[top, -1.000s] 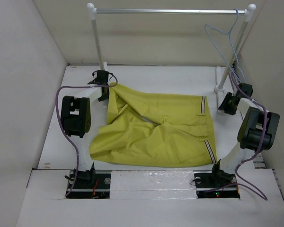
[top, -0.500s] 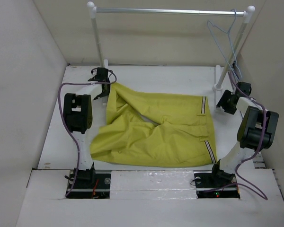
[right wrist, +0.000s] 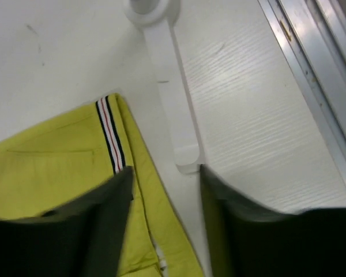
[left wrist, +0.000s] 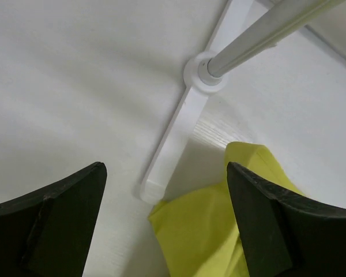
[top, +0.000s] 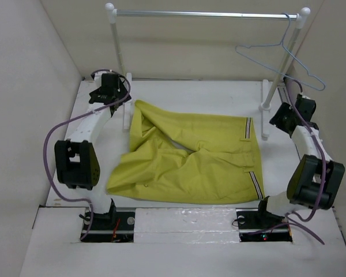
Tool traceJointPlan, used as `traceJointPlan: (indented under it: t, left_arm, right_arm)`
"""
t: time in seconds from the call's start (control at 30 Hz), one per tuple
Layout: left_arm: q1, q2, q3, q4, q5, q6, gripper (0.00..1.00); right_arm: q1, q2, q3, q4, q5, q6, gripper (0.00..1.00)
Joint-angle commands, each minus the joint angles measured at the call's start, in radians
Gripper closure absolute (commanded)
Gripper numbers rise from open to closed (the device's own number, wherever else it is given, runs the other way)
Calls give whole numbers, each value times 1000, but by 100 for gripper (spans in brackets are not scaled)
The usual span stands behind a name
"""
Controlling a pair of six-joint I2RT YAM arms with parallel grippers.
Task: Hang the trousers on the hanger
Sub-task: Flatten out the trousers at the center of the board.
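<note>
Both arms stretch forward: left gripper point(left wrist: 164, 170) gapes wide, right gripper point(right wrist: 164, 171) stands parted, both empty beside crumpled mustard-yellow cloth trousers point(top: 196, 156).

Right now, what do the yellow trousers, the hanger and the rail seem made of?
The mustard-yellow long trousers look like matte woven cloth: soft folds and creases. The thin pale blue-grey triangular hanger seems coated wire, though plastic is possible. The silver rail bar looks like polished metal, given its sheen.

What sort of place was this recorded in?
Probably a lab robot cell, not a home: plain white walls box in a white table, with two arms bolted at its edge and a small clothes rail.
</note>
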Motion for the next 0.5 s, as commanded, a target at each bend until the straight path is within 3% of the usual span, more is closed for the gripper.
traceJointPlan:
  t: [0.0,0.03,0.07,0.1,0.2,0.23,0.3,0.33,0.43,0.47]
  left_arm:
    - [4,-121,-57,-48,-55,-58,20]
    - [4,-150,-113,-48,-48,-61,23]
    - [4,-211,-152,-47,-36,-66,37]
    - [4,-240,-189,-44,-17,-69,43]
    - [-22,-357,-353,-32,35,-67,51]
    - [-36,-375,-419,-36,78,-67,51]
    - [-45,-414,-476,-30,160,-72,45]
    - [-45,-420,-521,-27,240,-76,43]
    - [-74,-458,-589,11,296,-64,35]
    - [-74,-470,-597,20,293,-58,34]
  right_arm:
    - [66,-91,-63,23,15,-3,58]
    - [83,-110,-81,24,18,-9,82]
    - [100,-127,-122,26,15,-27,94]
    - [127,-166,-144,26,10,-31,100]
    - [149,-220,-234,48,-33,-44,100]
    - [176,-245,-252,50,-57,-49,84]
    - [198,-257,-284,39,-74,-69,61]
    - [222,-266,-291,38,-97,-80,42]
    - [244,-279,-321,21,-93,-104,24]
    - [244,-282,-330,35,-94,-106,22]
